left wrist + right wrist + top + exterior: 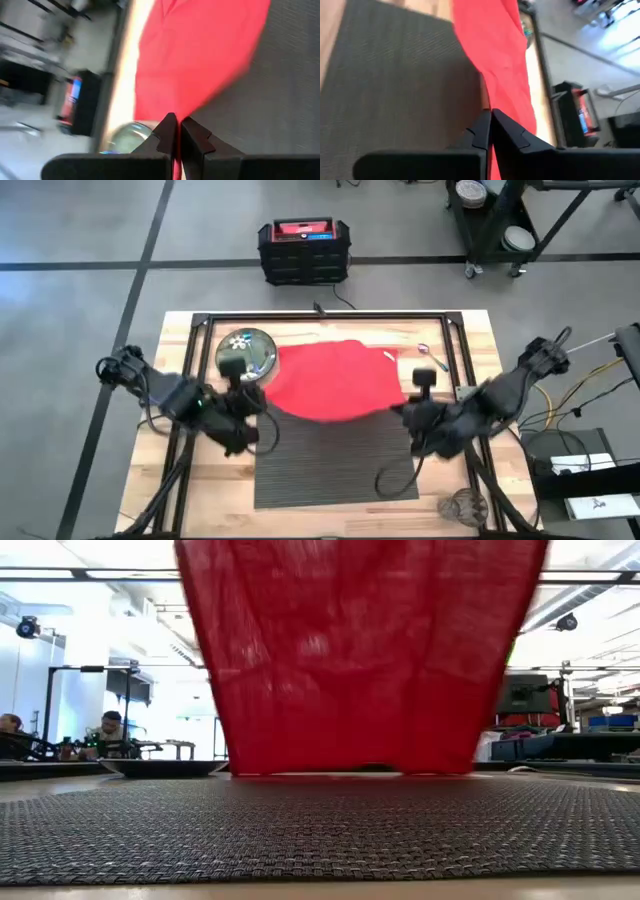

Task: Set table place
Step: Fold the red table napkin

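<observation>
Light plank table (215,480), black metal frame around it. Dark grey ribbed placemat (335,465) lies flat at centre near edge. Green flower-patterned plate (246,350) sits at far left, just off the mat. Thin utensils (426,352) lie at far right. Small clear glass (462,505) stands at near right corner.

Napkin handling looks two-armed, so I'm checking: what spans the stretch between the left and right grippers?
In the high view, only the red napkin spans from the left gripper to the right gripper, each with jaws shut on an edge, above the placemat.
</observation>
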You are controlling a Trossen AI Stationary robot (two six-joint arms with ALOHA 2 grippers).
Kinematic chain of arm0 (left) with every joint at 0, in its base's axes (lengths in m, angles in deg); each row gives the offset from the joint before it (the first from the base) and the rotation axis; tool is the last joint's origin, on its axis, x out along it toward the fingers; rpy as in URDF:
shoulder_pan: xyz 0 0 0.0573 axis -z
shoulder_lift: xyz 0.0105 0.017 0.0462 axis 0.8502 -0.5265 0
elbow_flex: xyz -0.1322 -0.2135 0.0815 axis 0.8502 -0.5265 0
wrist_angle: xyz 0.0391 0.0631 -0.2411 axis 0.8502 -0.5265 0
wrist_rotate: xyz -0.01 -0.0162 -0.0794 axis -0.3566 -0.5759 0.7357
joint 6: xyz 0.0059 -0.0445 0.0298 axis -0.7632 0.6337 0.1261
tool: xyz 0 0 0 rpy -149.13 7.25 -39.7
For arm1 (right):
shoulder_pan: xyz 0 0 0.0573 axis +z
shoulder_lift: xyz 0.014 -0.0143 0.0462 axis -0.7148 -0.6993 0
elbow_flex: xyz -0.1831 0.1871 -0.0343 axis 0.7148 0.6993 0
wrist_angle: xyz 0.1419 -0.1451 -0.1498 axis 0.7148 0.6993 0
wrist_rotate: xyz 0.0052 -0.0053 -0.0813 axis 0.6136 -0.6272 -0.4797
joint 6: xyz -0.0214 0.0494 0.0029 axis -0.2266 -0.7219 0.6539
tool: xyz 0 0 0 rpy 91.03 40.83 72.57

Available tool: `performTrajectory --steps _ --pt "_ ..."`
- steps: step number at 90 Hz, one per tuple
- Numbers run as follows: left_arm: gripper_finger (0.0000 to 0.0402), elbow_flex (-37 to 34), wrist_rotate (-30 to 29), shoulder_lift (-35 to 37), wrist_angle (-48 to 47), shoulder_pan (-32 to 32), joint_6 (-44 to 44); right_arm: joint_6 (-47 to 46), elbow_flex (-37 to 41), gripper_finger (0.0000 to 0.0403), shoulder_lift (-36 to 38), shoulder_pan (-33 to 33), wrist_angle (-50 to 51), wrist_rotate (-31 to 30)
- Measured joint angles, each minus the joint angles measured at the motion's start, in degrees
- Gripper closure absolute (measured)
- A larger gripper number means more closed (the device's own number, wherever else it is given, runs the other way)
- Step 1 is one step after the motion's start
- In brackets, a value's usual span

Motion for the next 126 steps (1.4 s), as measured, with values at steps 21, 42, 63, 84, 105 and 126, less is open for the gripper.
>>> performTrajectory --steps 21,42,63,84,105,126 --pt "0.0401 -10.9 11.3 -0.7 8.5 4.9 9.6 -10.1 5.2 0.0403 -7.5 5.6 -3.7 2.6" --pt "0.0401 -16.1 17.5 -0.8 18.9 7.2 13.6 -17.6 6.3 0.0403 -18.3 8.9 -5.5 5.1" --pt "0.0401 -22.9 23.7 -2.1 33.9 8.6 14.2 -21.3 6.3 0.0403 -25.6 10.9 -9.6 10.2" --pt "0.0401 -30.4 28.2 -4.5 44.2 11.4 19.3 -24.9 6.3 0.0403 -27.7 13.3 -12.6 10.3" --pt "0.0402 -33.8 29.6 -7.4 53.3 16.0 25.2 -25.7 6.3 0.0403 -27.7 15.0 -18.4 10.3" --pt "0.0402 -33.8 29.6 -9.7 56.1 18.2 28.1 -27.6 6.3 0.0403 -27.7 15.8 -19.8 10.3"
